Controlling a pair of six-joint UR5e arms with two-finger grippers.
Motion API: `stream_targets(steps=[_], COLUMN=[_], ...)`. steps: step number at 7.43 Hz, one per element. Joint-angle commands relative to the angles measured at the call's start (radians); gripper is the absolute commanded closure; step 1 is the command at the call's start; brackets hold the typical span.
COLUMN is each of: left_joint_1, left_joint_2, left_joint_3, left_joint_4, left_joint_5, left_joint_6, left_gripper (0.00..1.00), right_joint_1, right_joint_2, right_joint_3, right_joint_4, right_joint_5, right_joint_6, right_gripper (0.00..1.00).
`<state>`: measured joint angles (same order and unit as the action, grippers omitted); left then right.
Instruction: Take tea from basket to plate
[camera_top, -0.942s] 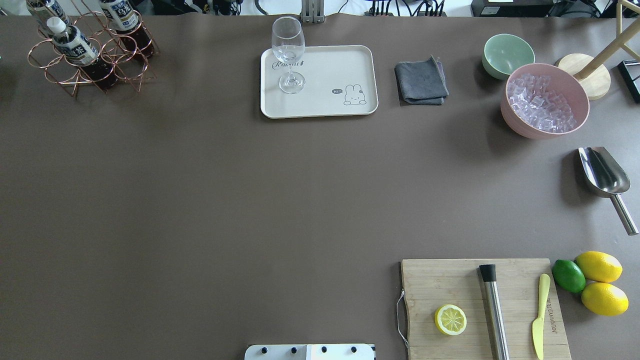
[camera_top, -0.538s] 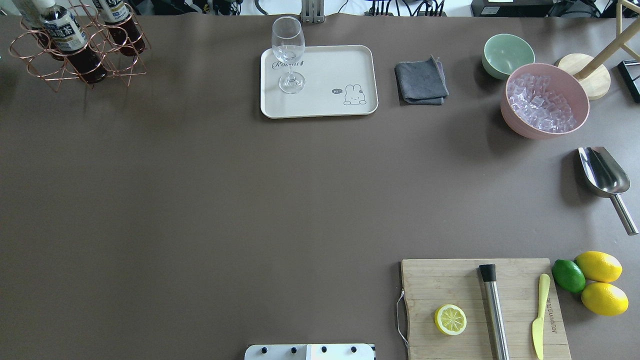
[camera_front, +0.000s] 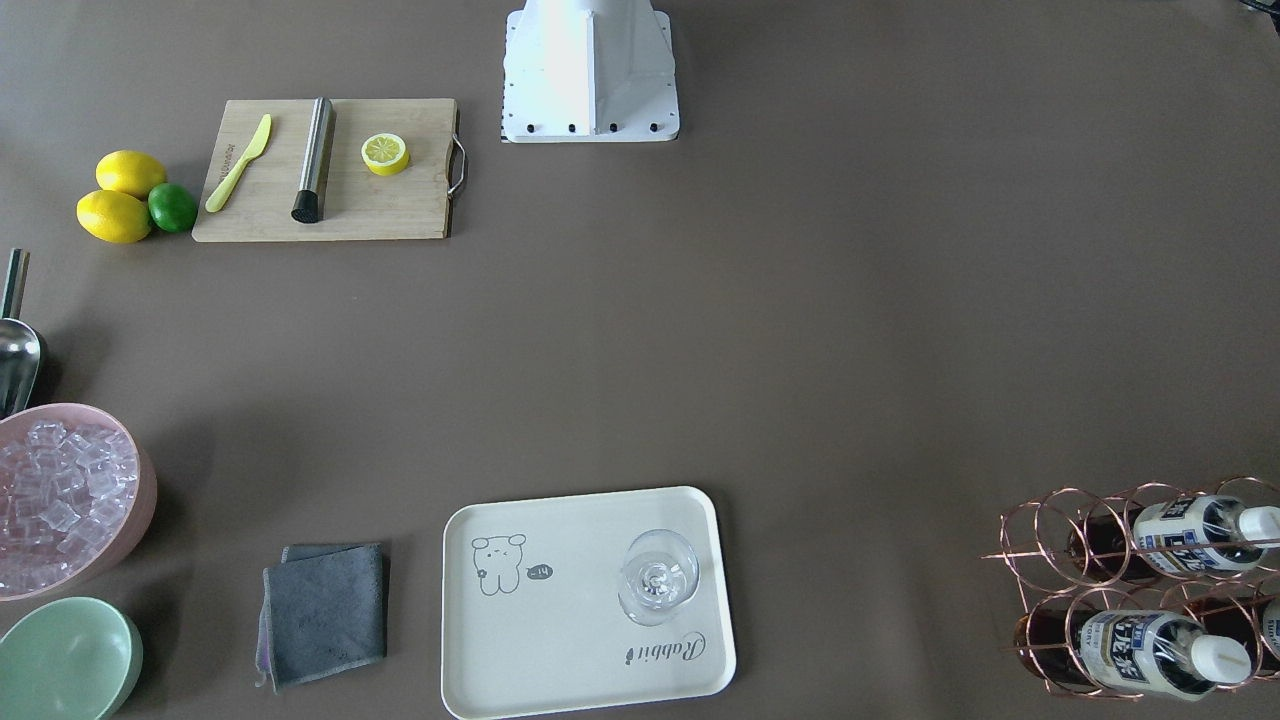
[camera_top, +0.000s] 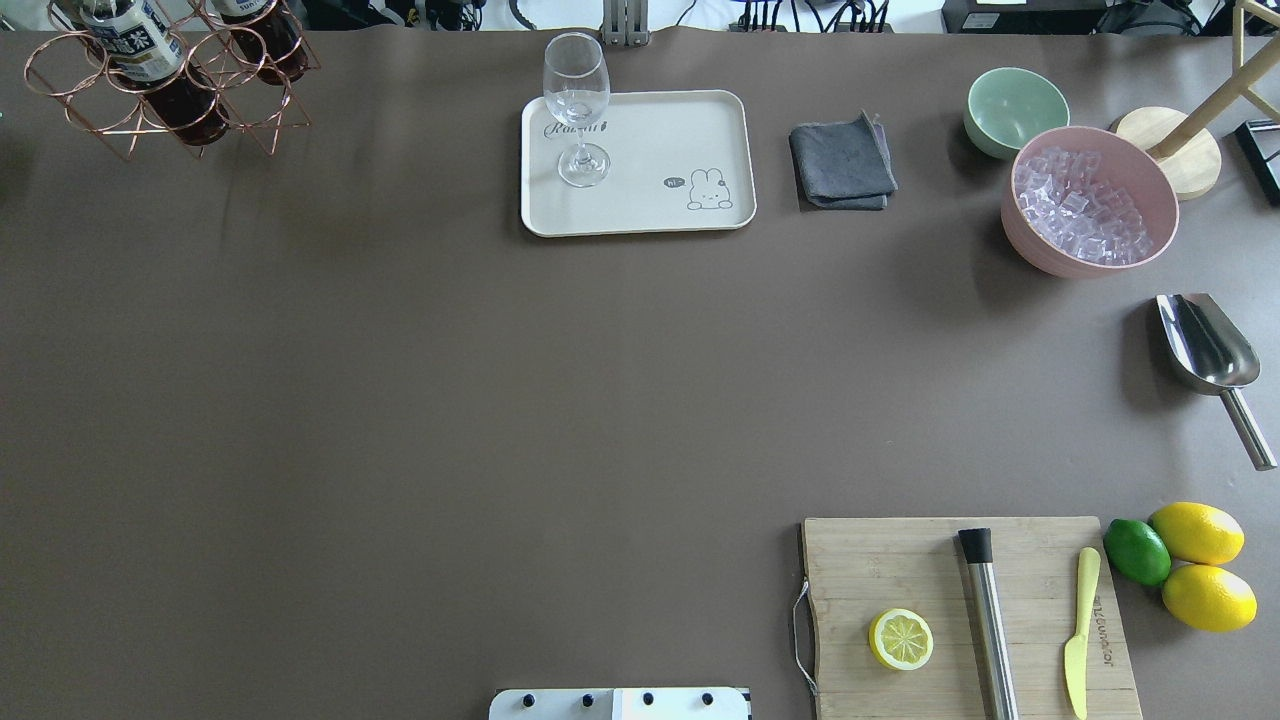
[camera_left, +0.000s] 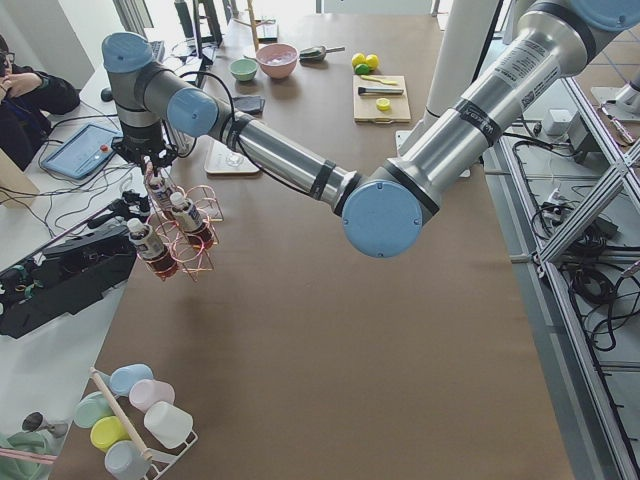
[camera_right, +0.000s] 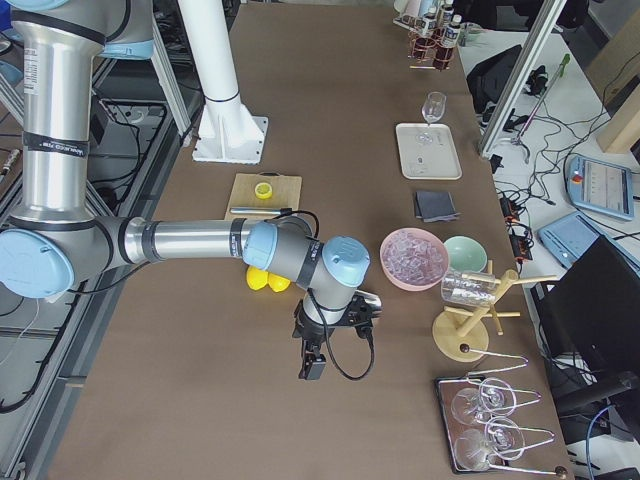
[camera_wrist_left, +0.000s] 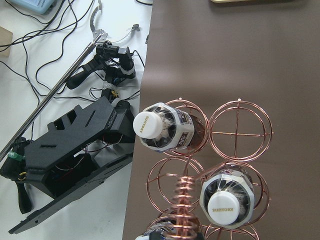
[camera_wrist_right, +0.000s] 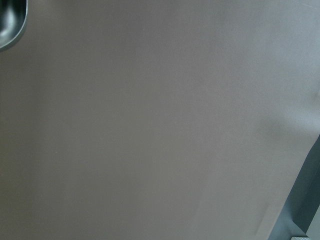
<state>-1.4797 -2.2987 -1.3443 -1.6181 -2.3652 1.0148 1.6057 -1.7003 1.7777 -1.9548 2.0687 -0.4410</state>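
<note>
The copper wire basket (camera_top: 75, 75) is at the table's far left corner, also in the front view (camera_front: 1040, 540) and the left wrist view (camera_wrist_left: 240, 132). It holds three tea bottles; two show from overhead (camera_top: 150, 70) (camera_top: 262, 30), with white caps in the wrist view (camera_wrist_left: 150, 125) (camera_wrist_left: 224, 209). In the exterior left view my left gripper (camera_left: 150, 170) is right above the basket (camera_left: 200, 255) at its handle; it is shut on the handle. The cream plate (camera_top: 660, 140) lies mid-table at the far side. My right gripper (camera_right: 312, 368) hangs high over bare table; I cannot tell its state.
A stemmed glass (camera_top: 578, 110) stands on the plate's left part. A grey cloth (camera_top: 842, 165), green bowl (camera_top: 1015, 108), pink bowl of ice (camera_top: 1088, 200) and metal scoop (camera_top: 1205, 345) lie to the right. A cutting board (camera_top: 965, 615) with lemon half, muddler and knife is near right.
The basket with its bottles has shifted toward the table's far edge, first leftward then a little back right, and its tilt has changed. Nothing else on the table has moved.
</note>
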Motion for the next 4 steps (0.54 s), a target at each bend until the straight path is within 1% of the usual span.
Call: stream_targets(steps=[1,2,3,4], left_joint_1=[-0.007,-0.022,-0.028,-0.039], left_joint_2=[0.098,0.149,0.188,0.233], left_joint_3=[-0.229,-0.321,-0.425,-0.515], left_joint_4=[0.14,0.199,0.316,0.389], left_joint_5=[-0.002,0.0,0.001,0.001], left_joint_6=[-0.002,-0.011,-0.015,-0.021], left_gripper=[1.0,1.0,1.0,1.0], right_joint_1=[0.0,0.0,0.0,-0.001], right_joint_2=[0.001,0.001,-0.002,-0.027], right_joint_3=[0.011,0.011,0.019,0.035], right_joint_4=[0.004,0.011,0.007,0.001], right_joint_5=[-0.01,-0.012,-0.013,-0.003], right_joint_6=[-0.001,-0.001,-0.002,-0.002], right_gripper=[0.0,0.0,0.0,0.0])
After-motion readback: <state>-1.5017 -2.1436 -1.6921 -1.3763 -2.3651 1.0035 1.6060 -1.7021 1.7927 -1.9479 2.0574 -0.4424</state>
